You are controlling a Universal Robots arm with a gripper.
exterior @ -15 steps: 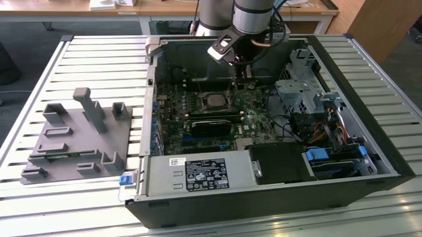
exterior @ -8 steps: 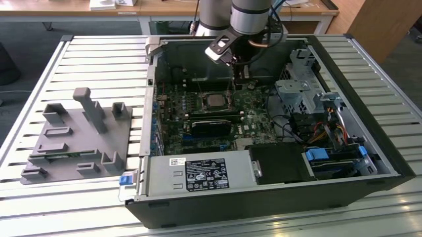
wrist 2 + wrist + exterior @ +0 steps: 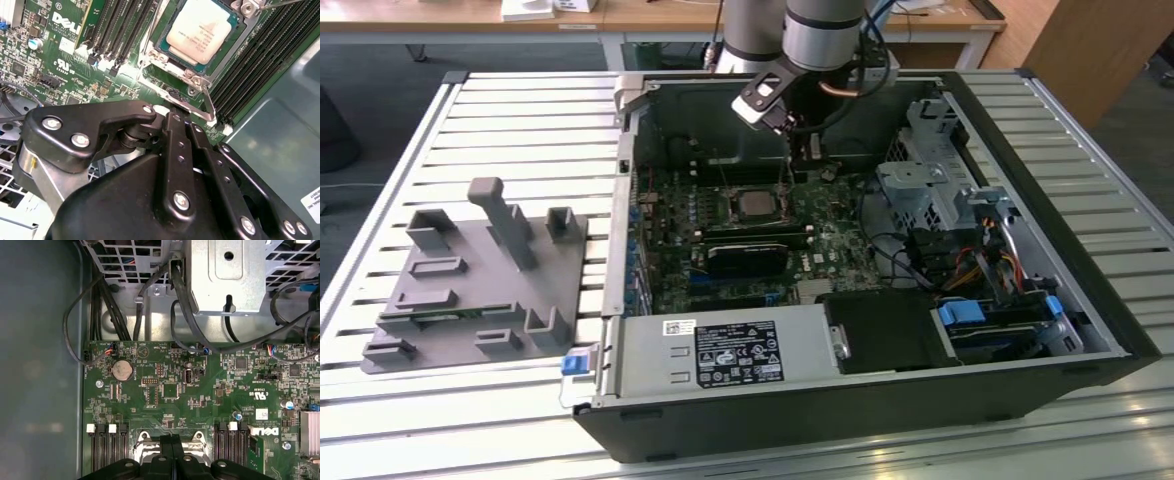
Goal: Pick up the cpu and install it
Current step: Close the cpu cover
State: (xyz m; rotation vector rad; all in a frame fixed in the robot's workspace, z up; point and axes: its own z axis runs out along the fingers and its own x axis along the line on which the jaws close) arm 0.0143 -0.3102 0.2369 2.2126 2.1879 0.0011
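The cpu (image 3: 754, 203), a small square chip with a silvery top, lies flat in the black-framed socket on the green motherboard (image 3: 720, 225) inside the open computer case. In the second wrist view the cpu (image 3: 200, 31) sits seated in the socket frame, with the metal lever (image 3: 209, 102) beside it. My gripper (image 3: 801, 152) hangs above the board just past the socket, towards the case's far wall. Its black fingers (image 3: 176, 145) are pressed together with nothing between them. In the first wrist view the gripper (image 3: 172, 441) is shut over the socket's edge.
A grey tray (image 3: 467, 270) with upright holders lies on the slatted table at the exterior view's left. The power supply (image 3: 720, 352) fills the case's near side. A metal drive cage (image 3: 927, 180) and cable bundles (image 3: 180, 305) stand at the exterior view's right. Memory slots (image 3: 117, 30) flank the socket.
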